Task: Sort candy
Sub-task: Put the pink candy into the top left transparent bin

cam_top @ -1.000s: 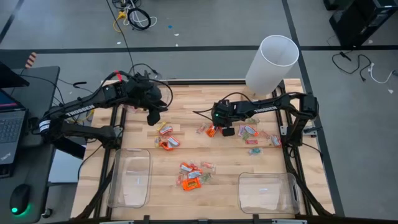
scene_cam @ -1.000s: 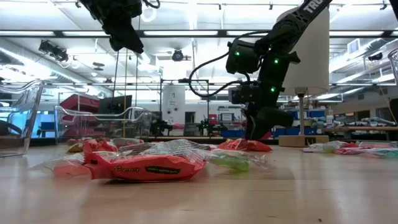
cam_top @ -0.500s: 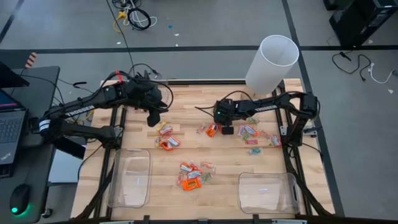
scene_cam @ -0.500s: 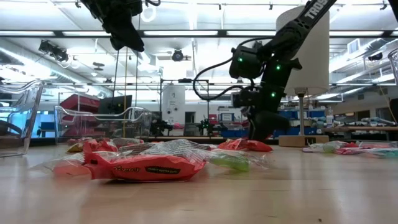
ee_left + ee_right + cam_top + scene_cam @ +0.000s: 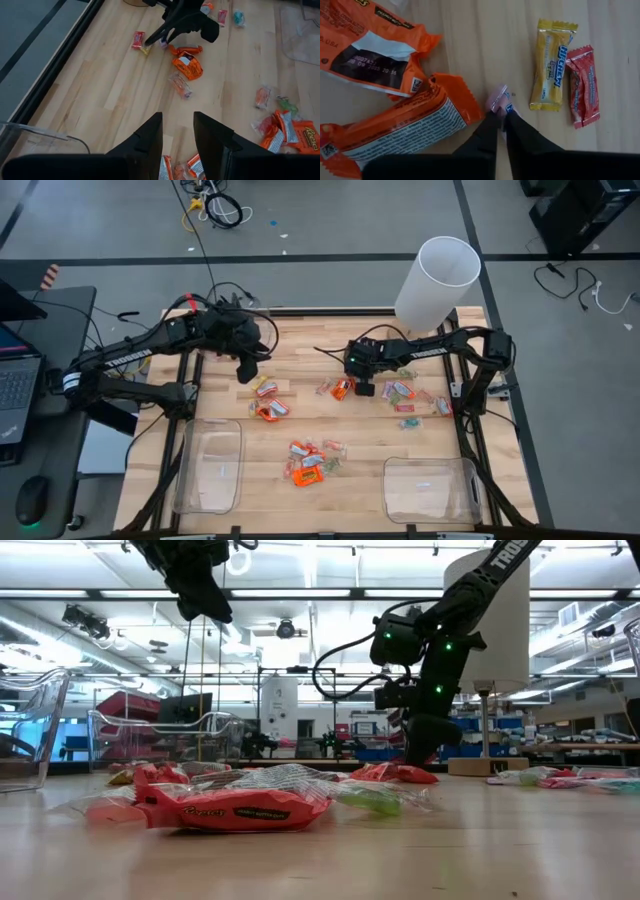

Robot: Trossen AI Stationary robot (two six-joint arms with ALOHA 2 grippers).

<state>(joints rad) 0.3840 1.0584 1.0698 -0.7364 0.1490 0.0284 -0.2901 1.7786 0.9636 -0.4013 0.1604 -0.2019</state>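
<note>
I see the wooden worktop [image 5: 300,365] strewn with candy [image 5: 308,463]. My right end effector [image 5: 501,116] is down on it, fingers pinched on a small pink sweet [image 5: 498,98] beside orange wrappers [image 5: 400,125]. My left end effector [image 5: 177,131] hovers above, fingers apart, empty.

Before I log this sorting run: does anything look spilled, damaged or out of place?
Nothing damaged. The candy lies loose in clusters on the table, and both clear bins look empty. The right tool pinches a small pink sweet.
</note>
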